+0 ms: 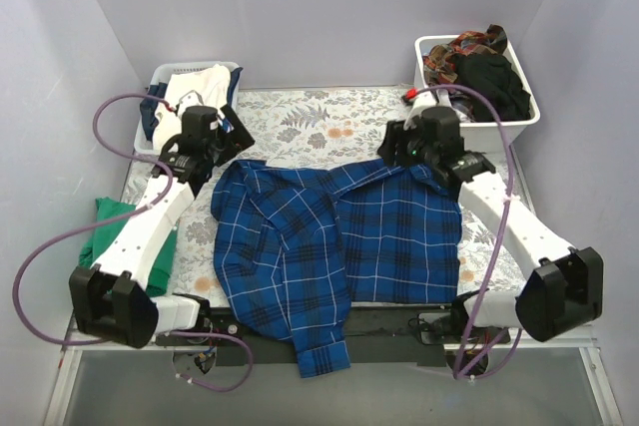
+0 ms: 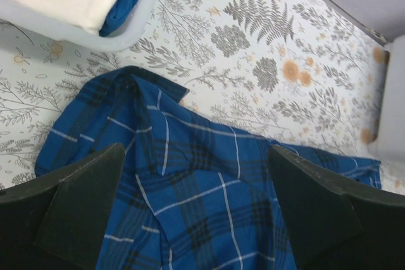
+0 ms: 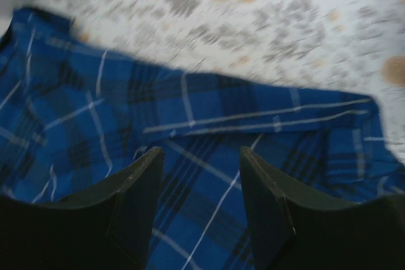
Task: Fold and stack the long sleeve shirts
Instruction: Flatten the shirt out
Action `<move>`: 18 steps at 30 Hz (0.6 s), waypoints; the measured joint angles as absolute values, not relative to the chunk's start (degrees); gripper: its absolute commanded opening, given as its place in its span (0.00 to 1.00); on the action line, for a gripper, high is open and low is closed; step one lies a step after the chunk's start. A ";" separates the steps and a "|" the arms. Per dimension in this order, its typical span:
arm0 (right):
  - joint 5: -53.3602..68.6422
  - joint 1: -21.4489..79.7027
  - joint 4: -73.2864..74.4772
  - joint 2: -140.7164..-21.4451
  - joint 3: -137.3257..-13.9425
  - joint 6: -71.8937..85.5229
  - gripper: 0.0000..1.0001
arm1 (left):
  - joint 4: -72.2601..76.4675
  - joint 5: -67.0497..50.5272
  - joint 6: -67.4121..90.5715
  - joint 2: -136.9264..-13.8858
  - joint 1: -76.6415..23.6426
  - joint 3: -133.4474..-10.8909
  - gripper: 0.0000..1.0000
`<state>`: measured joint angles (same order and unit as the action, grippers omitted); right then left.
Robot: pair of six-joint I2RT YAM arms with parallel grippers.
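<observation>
Left jaws: spread wide on the left gripper (image 2: pixel 195 156), with nothing between them; blue cloth shows through the gap.
Right jaws: apart on the right gripper (image 3: pixel 201 153), a narrower gap than the left's, nothing pinched. That wrist view is blurred.
Plaid shirt (image 1: pixel 339 236): dark blue with thin white lines, lying spread on the table between the two arms. It is rumpled, and its left side is turned in over the middle.
Near end: one part of the shirt hangs over the table's near edge, between the arm bases.
Left gripper's place: over the shirt's far-left corner. It is well above the cloth, not touching it.
Right gripper's place: over the shirt's far-right corner, where a long band of plaid runs across under the fingers (image 3: pixel 136 200).
Table cloth (image 1: pixel 319 112): pale, with grey ferns and orange flowers, bare beyond the shirt.
Left bin (image 1: pixel 160 77): far-left corner, holding a folded cream cloth (image 1: pixel 200 82) over something blue.
Right bin (image 1: pixel 519 117): far-right corner, heaped with dark clothes (image 1: pixel 494 77).
Green cloth (image 1: pixel 110 226): at the table's left edge, beside the left arm.
</observation>
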<state>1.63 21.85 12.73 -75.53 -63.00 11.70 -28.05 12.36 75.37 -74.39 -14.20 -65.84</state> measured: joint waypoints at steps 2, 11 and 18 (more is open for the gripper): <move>4.14 26.35 14.72 -73.58 -60.18 10.87 0.60 | -28.27 10.83 74.96 -70.39 -14.20 -63.68 0.98; 10.52 41.80 21.28 -77.89 -54.57 8.29 0.60 | -29.85 6.61 75.00 -69.34 -14.20 -57.54 0.98; 12.91 46.02 22.52 -82.98 -54.39 8.36 0.60 | -30.13 6.13 74.96 -69.54 -14.20 -57.19 0.98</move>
<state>12.91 46.02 22.52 -82.98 -54.39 8.36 -30.13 6.13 74.96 -69.54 -14.20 -57.19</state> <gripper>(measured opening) 0.600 0.981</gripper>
